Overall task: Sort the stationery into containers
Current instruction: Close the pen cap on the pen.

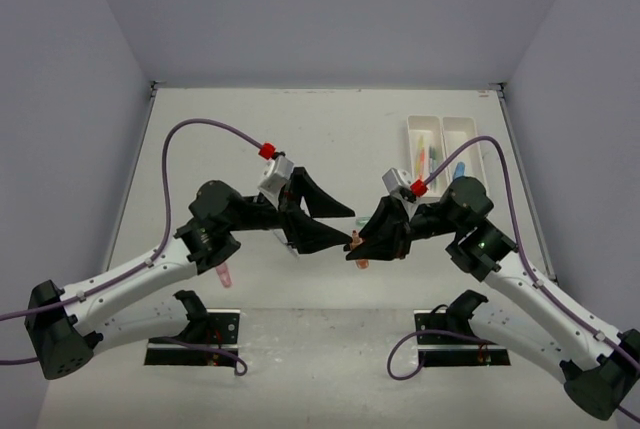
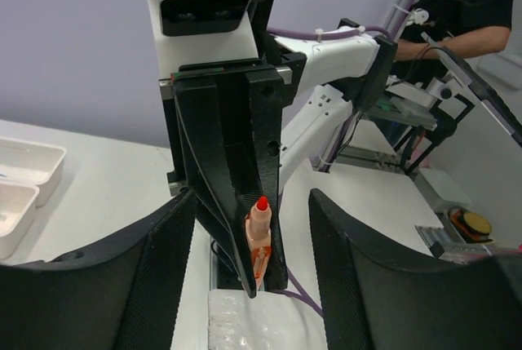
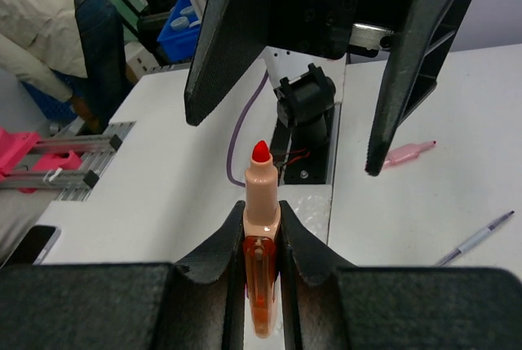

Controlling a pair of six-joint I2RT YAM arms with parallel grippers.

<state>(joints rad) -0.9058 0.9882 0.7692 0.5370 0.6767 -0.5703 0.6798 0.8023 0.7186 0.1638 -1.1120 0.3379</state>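
1. Orange marker (image 3: pixel 261 203) stands upright between the fingertips of the right hand (image 3: pixel 261 228), its red tip pointing up above them
2. In the left wrist view the same marker shows tip-up and slightly tilted, set against the right hand's dark fingers
3. It has a see-through orange barrel, a pale peach neck and a small bare red cone for a tip
4. The right hand is pinching the barrel with both fingers pressed against its sides, and holds it in the air above the worktop (image 1: pixel 300 139), near the front middle between the two arms
5. The left hand is spread wide, its fingertips just short of the marker, touching nothing
6. A pink marker (image 1: pixel 226 275) lies flat on the worktop close by the left arm; a thin pale pen (image 3: pixel 477 240) also lies flat, off to the right in the right wrist view
7. The two white trays (image 1: pixel 424 119) sit side by side at the far right, well apart from the hands; the left one holds green, yellow and pink pieces
8. Walls close the worktop on the left, right and far sides; a broad bare stretch of white lies between the hands and the far wall, while the two hands stand nearly tip to tip with little room between them
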